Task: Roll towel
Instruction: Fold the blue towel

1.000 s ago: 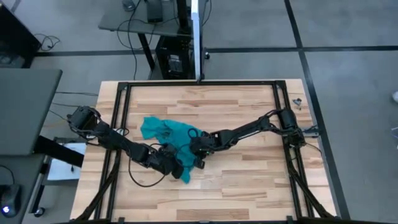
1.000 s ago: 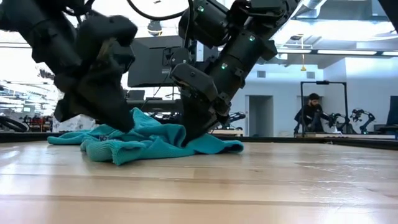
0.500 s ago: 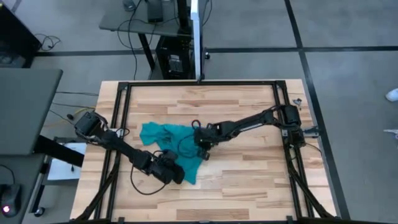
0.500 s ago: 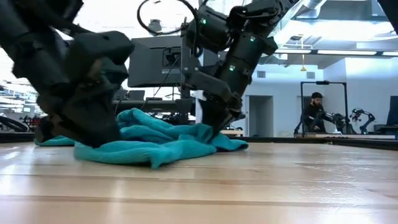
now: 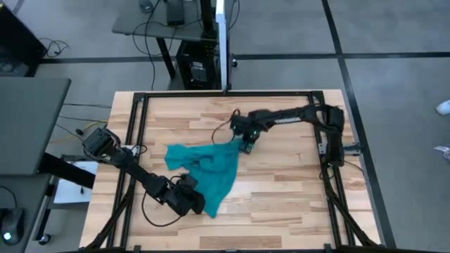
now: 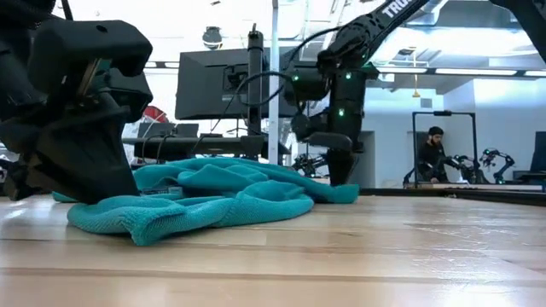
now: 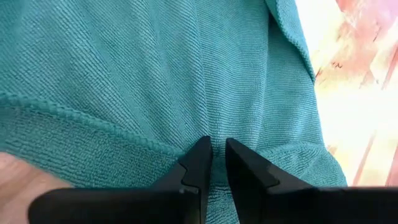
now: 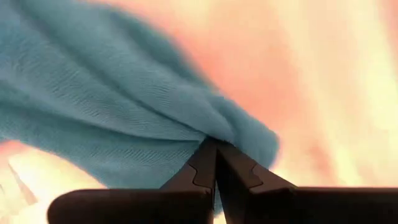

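Black and low, the left gripper (image 5: 200, 205) pinches the near corner of the towel (image 5: 208, 166), its two fingers (image 7: 200, 163) squeezed tight on the teal cloth by the front of the wooden surface (image 5: 281, 200). Its arm lies bent and close to the wood. The right gripper (image 5: 247, 145) pinches the far corner, fingers (image 8: 205, 163) shut on it, arm reaching across from the right side. Half a second ago the two grippers were close together. Now they are far apart, and the towel is pulled longer and flatter between them.
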